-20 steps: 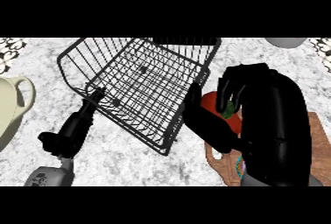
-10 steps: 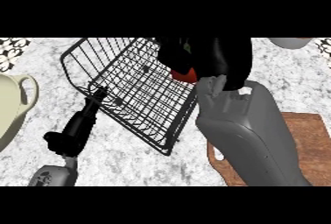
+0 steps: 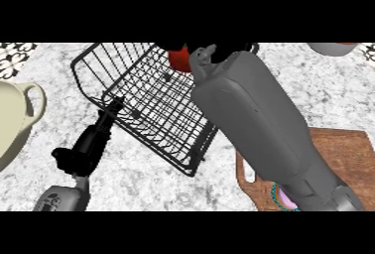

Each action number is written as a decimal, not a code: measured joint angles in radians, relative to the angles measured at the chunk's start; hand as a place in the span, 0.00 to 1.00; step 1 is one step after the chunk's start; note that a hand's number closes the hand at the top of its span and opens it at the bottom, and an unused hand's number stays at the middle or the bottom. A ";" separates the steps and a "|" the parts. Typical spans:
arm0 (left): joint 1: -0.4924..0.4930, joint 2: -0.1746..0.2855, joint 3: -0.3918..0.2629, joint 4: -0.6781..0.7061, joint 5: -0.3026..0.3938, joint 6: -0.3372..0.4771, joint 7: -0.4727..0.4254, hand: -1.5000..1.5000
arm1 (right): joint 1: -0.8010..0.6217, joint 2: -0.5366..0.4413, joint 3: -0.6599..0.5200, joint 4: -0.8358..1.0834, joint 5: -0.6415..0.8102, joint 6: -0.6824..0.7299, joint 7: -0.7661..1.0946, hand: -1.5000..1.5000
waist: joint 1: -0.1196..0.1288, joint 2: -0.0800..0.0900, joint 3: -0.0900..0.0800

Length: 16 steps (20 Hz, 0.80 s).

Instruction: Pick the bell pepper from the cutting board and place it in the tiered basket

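My right hand (image 3: pixel 173 46) is mostly cut off at the top edge, so I cannot tell its grip. The red bell pepper (image 3: pixel 180 59) sits just beneath it, over the black wire tiered basket (image 3: pixel 139 106), away from the brown wooden cutting board (image 3: pixel 344 149). My left hand (image 3: pixel 86 146) rests open by the basket's left rim.

Matt black metal-wire basket (image 3: pixel 147 111), grained brown wood cutting board (image 3: pixel 344 154), speckled stone counter (image 3: pixel 147 186), glossy cream ceramic-looking pot (image 3: pixel 13 119), smooth shiny bell pepper (image 3: pixel 179 58), smooth matt grey forearm (image 3: pixel 256 119).
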 measured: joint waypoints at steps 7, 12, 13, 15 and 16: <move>-0.008 -0.008 -0.006 -0.002 -0.017 0.005 0.009 0.50 | -0.078 0.001 -0.041 0.160 -0.163 -0.158 -0.014 1.00 | 0.011 0.003 -0.001; -0.011 -0.007 -0.004 0.006 -0.015 -0.006 0.005 0.50 | -0.081 0.001 -0.070 0.206 -0.309 -0.265 -0.013 0.00 | 0.012 0.001 0.000; -0.012 -0.008 -0.004 0.006 -0.014 -0.007 0.007 0.50 | -0.091 0.001 -0.074 0.220 -0.330 -0.291 -0.016 0.00 | 0.012 0.001 0.000; -0.010 -0.007 0.000 0.003 -0.008 -0.012 0.017 0.50 | -0.104 0.002 -0.062 0.239 -0.364 -0.353 -0.026 0.00 | 0.009 -0.001 0.000; -0.007 -0.006 0.002 0.003 -0.008 -0.013 0.014 0.50 | -0.111 0.002 -0.055 0.246 -0.374 -0.386 -0.029 0.00 | 0.006 -0.003 0.000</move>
